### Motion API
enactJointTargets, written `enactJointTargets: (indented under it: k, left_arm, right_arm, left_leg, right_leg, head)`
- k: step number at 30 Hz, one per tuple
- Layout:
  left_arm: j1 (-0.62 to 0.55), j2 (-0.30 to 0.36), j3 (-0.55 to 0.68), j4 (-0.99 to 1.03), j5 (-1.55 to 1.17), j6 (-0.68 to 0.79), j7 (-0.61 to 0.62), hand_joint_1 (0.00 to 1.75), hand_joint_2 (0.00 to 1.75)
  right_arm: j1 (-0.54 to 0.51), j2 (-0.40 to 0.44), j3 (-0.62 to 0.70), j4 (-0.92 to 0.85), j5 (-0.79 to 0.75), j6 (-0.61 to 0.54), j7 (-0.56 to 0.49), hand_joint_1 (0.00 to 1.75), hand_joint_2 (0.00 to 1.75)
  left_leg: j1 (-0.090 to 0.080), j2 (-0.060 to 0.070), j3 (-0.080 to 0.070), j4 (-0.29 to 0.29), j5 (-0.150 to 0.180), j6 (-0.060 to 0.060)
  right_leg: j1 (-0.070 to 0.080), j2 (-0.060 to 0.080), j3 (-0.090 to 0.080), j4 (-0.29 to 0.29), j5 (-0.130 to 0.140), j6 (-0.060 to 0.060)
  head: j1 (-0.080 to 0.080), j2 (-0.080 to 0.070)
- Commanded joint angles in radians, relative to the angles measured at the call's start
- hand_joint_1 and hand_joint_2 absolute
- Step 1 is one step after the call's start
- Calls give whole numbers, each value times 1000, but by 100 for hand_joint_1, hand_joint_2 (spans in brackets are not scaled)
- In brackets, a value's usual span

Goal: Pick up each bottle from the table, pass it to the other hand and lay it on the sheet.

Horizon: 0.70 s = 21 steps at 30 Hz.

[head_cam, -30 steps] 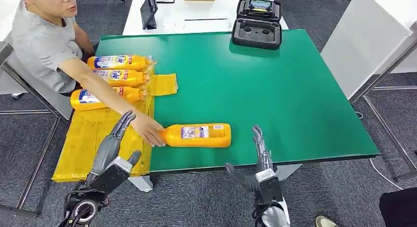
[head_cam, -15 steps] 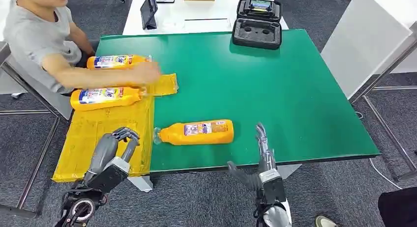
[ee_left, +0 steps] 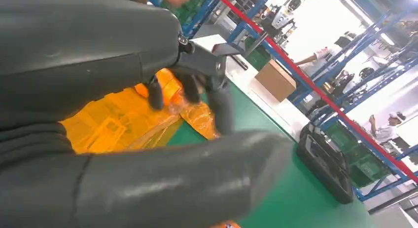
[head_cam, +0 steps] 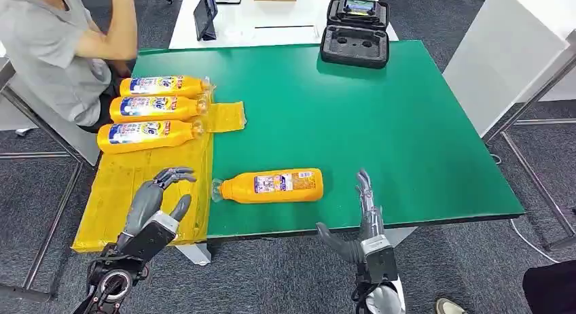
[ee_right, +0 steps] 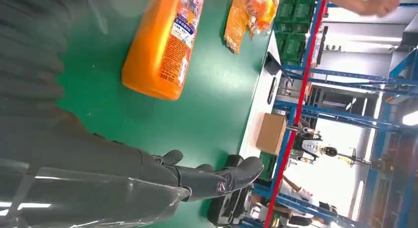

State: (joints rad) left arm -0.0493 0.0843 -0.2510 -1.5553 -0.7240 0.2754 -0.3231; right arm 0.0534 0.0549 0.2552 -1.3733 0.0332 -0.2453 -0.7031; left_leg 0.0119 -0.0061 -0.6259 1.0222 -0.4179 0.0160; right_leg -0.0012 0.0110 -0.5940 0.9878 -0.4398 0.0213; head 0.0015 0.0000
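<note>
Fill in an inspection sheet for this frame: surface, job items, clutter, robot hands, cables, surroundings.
Surface: green rectangular table top, bare across its middle and right.
Job's things: one orange plastic bottle lying on its side on the green near the front edge; three more orange bottles lying side by side on the yellow plastic sheet at the table's left.
Clutter: open black moulded case at the far edge.
Robot hands: left robot hand over the sheet, fingers curled, holding nothing; right robot hand at the front edge, fingers extended, empty.
Cables: nothing seen on the table.
Surroundings: person in grey shirt seated at far left; white table behind.
</note>
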Motion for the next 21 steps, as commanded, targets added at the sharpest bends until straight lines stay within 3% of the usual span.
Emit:
enactJointTargets:
  k: [1, 9, 10, 12, 13, 14, 21]
  left_arm:
    - [-35, -9, 17, 57, 12, -16, -1, 0, 175]
    - [-29, -3, 17, 54, 19, -25, -4, 0, 175]
    - [-28, -2, 13, 54, 15, -28, -3, 0, 0]
    - [-28, -2, 7, 57, 6, -36, 5, 0, 0]
    - [-30, 5, -1, 59, -8, -40, 3, 147, 0]
    - [-30, 10, -5, 63, -19, -44, 4, 171, 0]
    - [-34, 18, -12, 69, -43, -47, 7, 175, 0]
  right_arm:
    - [-26, 3, -13, 34, -3, 8, 5, 0, 175]
    - [-41, 7, -7, 59, -4, 17, 5, 0, 175]
    - [-39, 8, -8, 57, -3, 15, 5, 0, 175]
    - [-37, 9, -9, 59, -3, 15, 5, 0, 175]
    - [-37, 10, -9, 62, -6, 18, 5, 0, 175]
    - [-35, 10, -10, 64, -7, 18, 5, 0, 175]
    - [-31, 13, -12, 65, -9, 18, 5, 0, 175]
  left_leg:
    - [-1, 0, 5, -2, -1, 0]
    - [-1, 1, 5, -2, -1, 0]
    - [0, 1, 4, -1, -1, 0]
    - [0, 1, 4, -1, -1, 0]
    - [-1, 1, 5, -2, -1, 0]
    - [-1, 0, 3, -1, -1, 0]
    - [0, 0, 4, -1, -1, 0]
  right_leg:
    - [0, -1, 5, -1, -1, 0]
    - [0, 0, 5, -2, -1, 0]
    - [0, 0, 4, -1, -1, 0]
    - [0, 0, 4, -1, -1, 0]
    - [0, 0, 6, -1, -1, 0]
    - [0, 0, 3, -1, -1, 0]
    - [0, -1, 4, -1, -1, 0]
  head:
    - [0, 0]
    - [0, 0]
    - [0, 0]
    - [0, 0]
    - [0, 0]
    - [0, 0]
    - [0, 0]
